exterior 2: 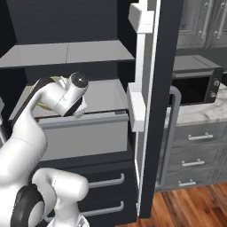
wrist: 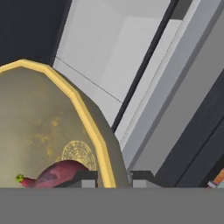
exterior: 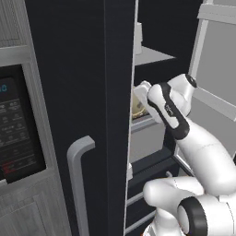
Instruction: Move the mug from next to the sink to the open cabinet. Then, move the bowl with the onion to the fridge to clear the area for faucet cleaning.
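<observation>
- Pale fridge (exterior 2: 88,133) shelves and a dark inner wall are seen behind the hand (wrist: 113,177) in the hand view.
- The hand's two dark fingertips (wrist: 85,177) are seen clamped over the rim of the olive-yellow bowl (wrist: 48,127), one inside and one outside.
- The reddish-purple onion (wrist: 57,175) is seen lying inside the bowl, just beside the inner fingertip.
- The bowl is held over a pale fridge shelf (exterior 2: 104,99), inside the open black fridge.
- A black oven (exterior: 18,120) is seen left of the fridge door.
</observation>
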Controlling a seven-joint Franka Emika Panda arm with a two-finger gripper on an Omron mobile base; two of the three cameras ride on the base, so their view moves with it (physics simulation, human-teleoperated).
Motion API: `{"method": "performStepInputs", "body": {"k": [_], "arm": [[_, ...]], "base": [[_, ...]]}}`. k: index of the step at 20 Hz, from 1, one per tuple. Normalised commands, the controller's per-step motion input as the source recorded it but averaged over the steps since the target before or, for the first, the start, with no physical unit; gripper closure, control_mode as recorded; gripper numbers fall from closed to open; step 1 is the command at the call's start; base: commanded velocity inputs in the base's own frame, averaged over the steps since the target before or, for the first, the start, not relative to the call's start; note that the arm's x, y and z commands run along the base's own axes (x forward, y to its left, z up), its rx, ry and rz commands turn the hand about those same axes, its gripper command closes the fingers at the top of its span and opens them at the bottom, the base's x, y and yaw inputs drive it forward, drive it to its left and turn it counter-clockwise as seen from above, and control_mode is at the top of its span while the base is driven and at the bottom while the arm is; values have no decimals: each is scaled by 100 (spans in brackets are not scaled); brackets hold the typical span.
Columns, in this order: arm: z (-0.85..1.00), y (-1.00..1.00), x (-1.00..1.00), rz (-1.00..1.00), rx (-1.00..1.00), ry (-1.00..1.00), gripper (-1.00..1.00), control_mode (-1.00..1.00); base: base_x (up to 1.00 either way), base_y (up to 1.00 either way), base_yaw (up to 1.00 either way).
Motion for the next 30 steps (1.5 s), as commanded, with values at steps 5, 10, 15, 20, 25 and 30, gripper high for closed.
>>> {"method": "performStepInputs", "body": {"k": [5,10,15,20,25,30], "arm": [[-2,11,19,-2,-1,6,100,-100],[-32,16,22,0,-12,9,100,-100],[-19,12,42,-1,-5,3,100,-100],[-9,13,60,-5,0,0,100,-100],[-27,12,60,-10,0,0,100,-100],[-55,6,33,-6,0,0,100,-100]], "base": [[0,0,0],[0,0,0],[0,0,0],[0,0,0],[0,0,0],[0,0,0]]}}
